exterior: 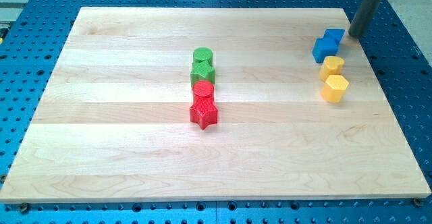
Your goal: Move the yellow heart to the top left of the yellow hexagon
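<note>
Camera view: my tip [355, 35] beside blue block [327, 45].

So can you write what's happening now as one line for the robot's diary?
my tip: at view's top right, beside blue blocks | yellow heart: directly above, touching yellow hexagon | move: not done

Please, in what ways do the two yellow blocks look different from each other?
The yellow heart has a notched, lobed outline, while the yellow hexagon has flat, straight sides. The heart lies nearer the view's top, close under the blue blocks; the hexagon lies just below the heart, farther from the blue ones. The heart is also nearer my tip. Both share the same yellow colour and similar size.
</note>
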Available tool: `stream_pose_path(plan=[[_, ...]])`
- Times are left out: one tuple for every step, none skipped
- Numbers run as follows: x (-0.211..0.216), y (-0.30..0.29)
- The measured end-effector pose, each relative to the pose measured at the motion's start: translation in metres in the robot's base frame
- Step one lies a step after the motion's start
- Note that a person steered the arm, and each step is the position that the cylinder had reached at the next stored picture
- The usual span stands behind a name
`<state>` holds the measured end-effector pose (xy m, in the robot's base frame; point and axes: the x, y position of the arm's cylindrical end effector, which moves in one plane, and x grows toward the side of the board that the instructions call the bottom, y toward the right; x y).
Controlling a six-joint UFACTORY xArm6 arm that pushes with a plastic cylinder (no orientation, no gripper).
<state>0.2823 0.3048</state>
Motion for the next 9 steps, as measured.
stream_pose_path(plan=[[0.044,-0.021],[0.086,-0.053],[0.132,-0.081],[0.138,-0.091],[0.144,-0.096],[0.149,-0.119],[0.142,-0.136],[0.141,-0.146],[0.140,-0.148]])
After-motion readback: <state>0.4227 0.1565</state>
